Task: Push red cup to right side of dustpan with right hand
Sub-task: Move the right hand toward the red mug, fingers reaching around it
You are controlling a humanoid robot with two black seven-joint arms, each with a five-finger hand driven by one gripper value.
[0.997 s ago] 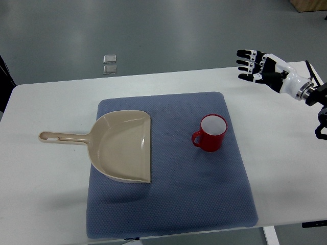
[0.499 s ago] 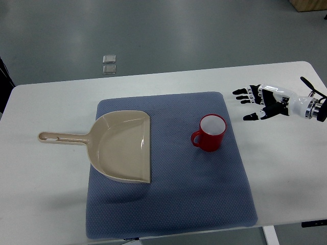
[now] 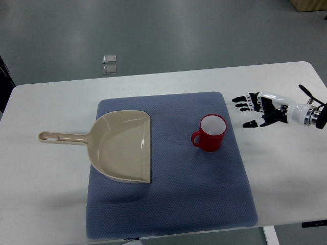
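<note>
1. I can read no brand, label or writing on anything from here.
2. The red cup (image 3: pixel 211 132) stands upright on the blue mat (image 3: pixel 204 199), toward the mat's right edge, handle pointing left at the dustpan (image 3: pixel 122 145).
3. My right hand (image 3: pixel 259 108) is released, fingers spread, over the white table (image 3: pixel 46 204) just off the mat's right edge, apart from the cup.
4. Since half a second ago the hand has crept slightly left and lower; cup and dustpan haven't moved.
</note>
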